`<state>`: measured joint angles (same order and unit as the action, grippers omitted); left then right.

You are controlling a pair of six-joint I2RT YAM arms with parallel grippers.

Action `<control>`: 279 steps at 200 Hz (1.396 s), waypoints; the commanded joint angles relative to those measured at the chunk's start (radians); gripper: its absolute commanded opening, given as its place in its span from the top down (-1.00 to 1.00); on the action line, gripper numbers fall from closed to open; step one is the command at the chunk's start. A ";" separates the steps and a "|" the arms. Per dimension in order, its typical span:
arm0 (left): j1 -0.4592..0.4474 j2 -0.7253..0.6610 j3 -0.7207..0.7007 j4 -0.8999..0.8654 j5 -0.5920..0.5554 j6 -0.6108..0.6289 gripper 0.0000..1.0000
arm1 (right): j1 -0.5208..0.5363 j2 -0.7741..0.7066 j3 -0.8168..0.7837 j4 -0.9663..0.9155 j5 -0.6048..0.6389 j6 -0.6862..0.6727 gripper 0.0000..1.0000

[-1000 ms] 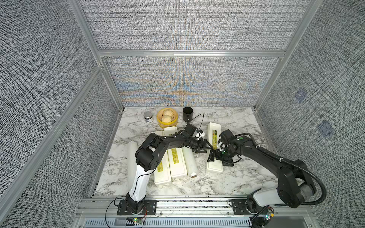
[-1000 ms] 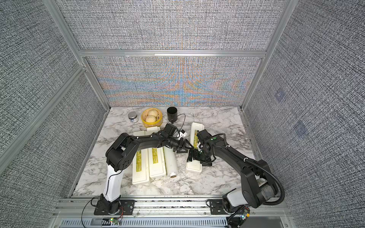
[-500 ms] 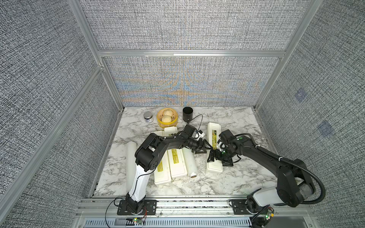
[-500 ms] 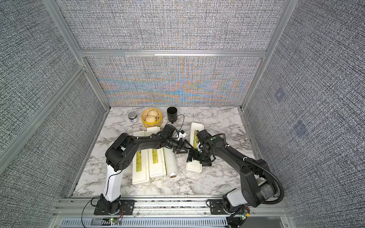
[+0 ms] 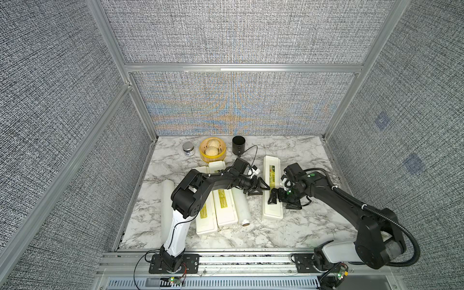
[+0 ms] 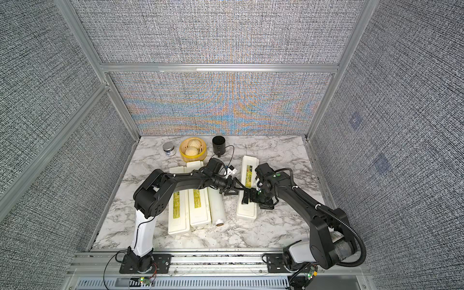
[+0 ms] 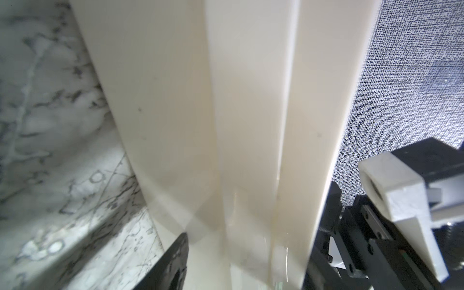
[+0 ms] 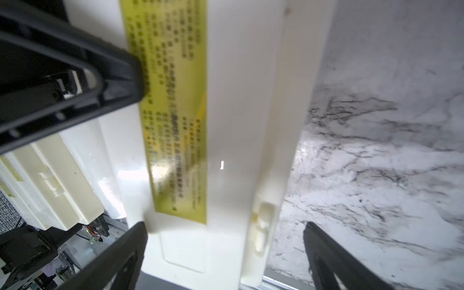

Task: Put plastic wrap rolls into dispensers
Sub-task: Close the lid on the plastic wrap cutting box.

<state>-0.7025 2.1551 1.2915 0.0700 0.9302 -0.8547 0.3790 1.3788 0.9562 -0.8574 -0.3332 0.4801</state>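
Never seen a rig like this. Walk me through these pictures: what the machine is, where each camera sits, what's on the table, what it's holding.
Two black robot arms stand at the front of a marble table inside a grey-walled booth. Each ends in a two-fingered tool. Both top views look down from above. Each wrist view comes from a camera on one arm, close to its tool.

On the table lie three long cream dispensers, two side by side and one apart. There are also two plastic wrap rolls, a bamboo steamer with buns, a black cup and a small tin.

The right tool is open, with its fingers either side of the lone dispenser. The left tool has a finger at that dispenser's lid; whether it grips cannot be told.
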 commanded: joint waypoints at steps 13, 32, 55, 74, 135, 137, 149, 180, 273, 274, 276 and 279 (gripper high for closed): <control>0.007 0.031 -0.024 -0.324 -0.218 0.045 -0.28 | -0.062 -0.043 -0.018 -0.008 -0.068 -0.050 -0.98; 0.006 0.023 -0.021 -0.323 -0.212 0.037 -0.28 | -0.093 -0.050 -0.052 0.034 -0.120 -0.058 -0.97; 0.005 0.005 -0.017 -0.325 -0.199 0.028 -0.28 | -0.098 -0.029 -0.100 0.110 -0.172 -0.037 -0.91; 0.000 -0.013 -0.015 -0.328 -0.185 0.017 -0.28 | -0.101 -0.011 -0.130 0.181 -0.208 -0.008 -0.80; -0.018 -0.089 -0.075 -0.341 -0.128 -0.002 -0.28 | -0.119 0.040 -0.194 0.241 -0.221 0.014 -0.63; -0.020 -0.092 -0.078 -0.341 -0.125 -0.001 -0.28 | -0.120 0.040 -0.197 0.243 -0.222 0.014 -0.63; -0.024 -0.111 -0.094 -0.349 -0.107 -0.003 -0.28 | -0.125 0.043 -0.205 0.248 -0.223 0.015 -0.60; -0.043 -0.151 -0.101 -0.415 -0.071 0.024 -0.29 | -0.133 0.053 -0.212 0.261 -0.227 0.018 -0.54; -0.082 -0.170 -0.098 -0.438 -0.030 0.010 -0.23 | -0.127 0.047 -0.246 0.303 -0.256 0.036 -0.53; -0.083 -0.170 -0.097 -0.438 -0.030 0.010 -0.23 | -0.127 0.047 -0.247 0.303 -0.257 0.036 -0.53; -0.084 -0.171 -0.096 -0.438 -0.030 0.009 -0.22 | -0.126 0.047 -0.247 0.305 -0.257 0.037 -0.53; -0.084 -0.172 -0.093 -0.438 -0.030 0.008 -0.22 | -0.126 0.046 -0.247 0.305 -0.257 0.037 -0.53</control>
<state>-0.7753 1.9656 1.1873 -0.2771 0.9661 -0.8413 0.2447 1.4197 0.7258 -0.4923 -0.7307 0.4995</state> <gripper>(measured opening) 0.618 0.767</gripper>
